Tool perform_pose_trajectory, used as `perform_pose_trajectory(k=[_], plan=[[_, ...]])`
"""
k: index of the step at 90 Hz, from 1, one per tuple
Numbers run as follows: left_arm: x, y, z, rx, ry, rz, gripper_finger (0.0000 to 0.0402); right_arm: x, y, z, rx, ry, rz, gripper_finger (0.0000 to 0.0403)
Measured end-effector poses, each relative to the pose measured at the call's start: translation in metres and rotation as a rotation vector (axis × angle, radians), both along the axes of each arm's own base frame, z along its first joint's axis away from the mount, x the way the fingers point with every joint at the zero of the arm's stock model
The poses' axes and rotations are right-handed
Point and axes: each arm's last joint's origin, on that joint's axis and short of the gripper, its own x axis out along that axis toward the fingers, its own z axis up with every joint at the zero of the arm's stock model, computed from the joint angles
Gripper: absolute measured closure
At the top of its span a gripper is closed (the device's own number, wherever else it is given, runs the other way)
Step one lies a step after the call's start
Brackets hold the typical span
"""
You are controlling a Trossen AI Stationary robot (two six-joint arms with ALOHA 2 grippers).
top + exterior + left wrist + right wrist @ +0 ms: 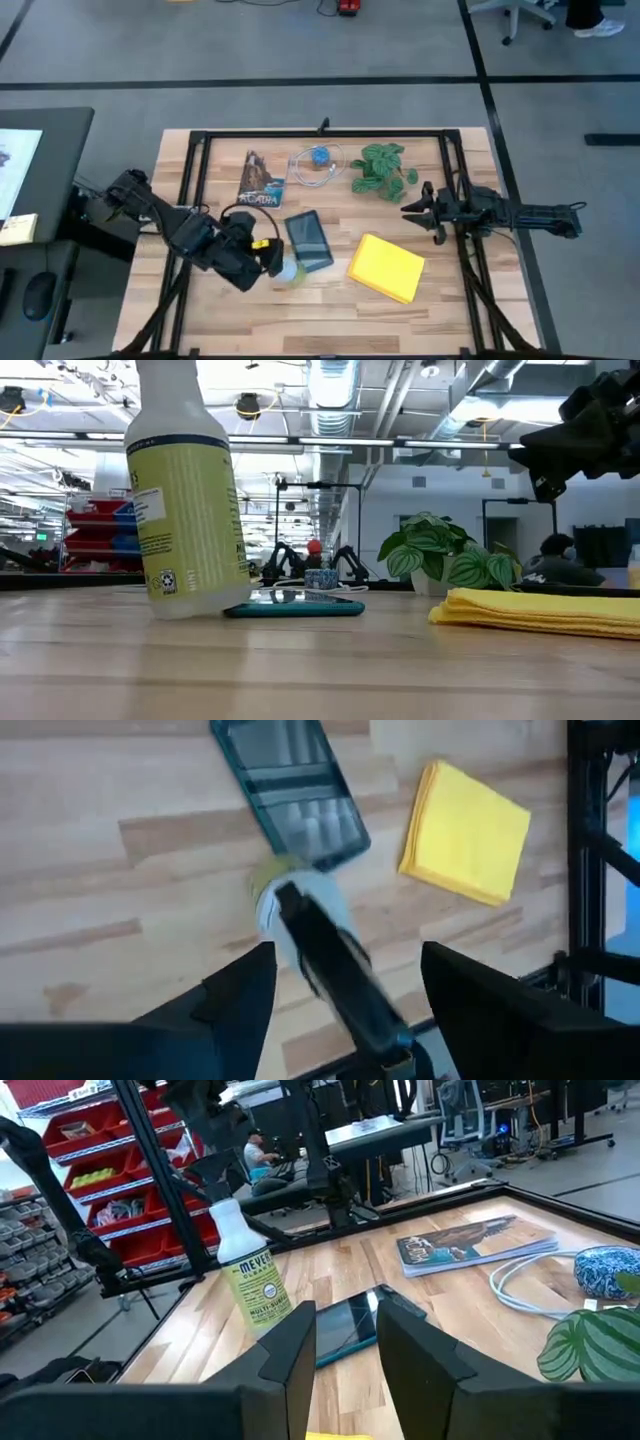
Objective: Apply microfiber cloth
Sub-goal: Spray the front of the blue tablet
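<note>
Yellow fabric, folded to a rough square: the cloth (386,268) lies flat on the table (330,320), just beside the tablet (309,240) and apart from it, on the side nearer my right arm. I judge it light, soft and limp; the stacked layers will sag and may unfold if lifted by one corner. Best hold, in my judgement: pinch across a folded edge, taking all layers between both fingers.

My right gripper (424,213) hovers above the table beside the plant (383,170), near the cloth; its fingers stand a small way apart and hold nothing.

My left gripper (268,258) sits over the spray bottle (187,490), fingers spread wide on either side of the nozzle; I cannot confirm contact.
</note>
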Motion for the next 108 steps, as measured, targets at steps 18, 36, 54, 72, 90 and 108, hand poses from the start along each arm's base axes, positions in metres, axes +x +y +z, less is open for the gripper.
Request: perform_pose_trajectory(k=[18, 36, 54, 72, 90, 108], plan=[[0.008, 0.012, -0.003, -0.034, 0.061, -0.037, 0.0173, 0.0, 0.0, 0.0, 0.0, 0.0, 0.0, 0.0305], [0.018, 0.014, -0.011, -0.091, 0.131, -0.062, 0.0173, 0.0, 0.0, 0.0, 0.0, -0.001, 0.0, 0.0305], [0.021, 0.015, -0.013, -0.136, 0.152, -0.075, 0.0173, 0.0, 0.0, 0.0, 0.0, 0.0, 0.0, 0.0305], [0.021, 0.015, -0.013, -0.148, 0.163, -0.085, 0.021, 0.0, 0.0, 0.0, 0.0, 0.0, 0.0, 0.0305], [0.021, 0.015, -0.013, -0.147, 0.167, -0.102, 0.0287, 0.0, 0.0, 0.0, 0.0, -0.001, 0.0, 0.0305], [0.021, 0.015, -0.013, -0.14, 0.175, -0.152, 0.0366, 0.0, 0.0, 0.0, 0.0, 0.0, 0.0, 0.0305]])
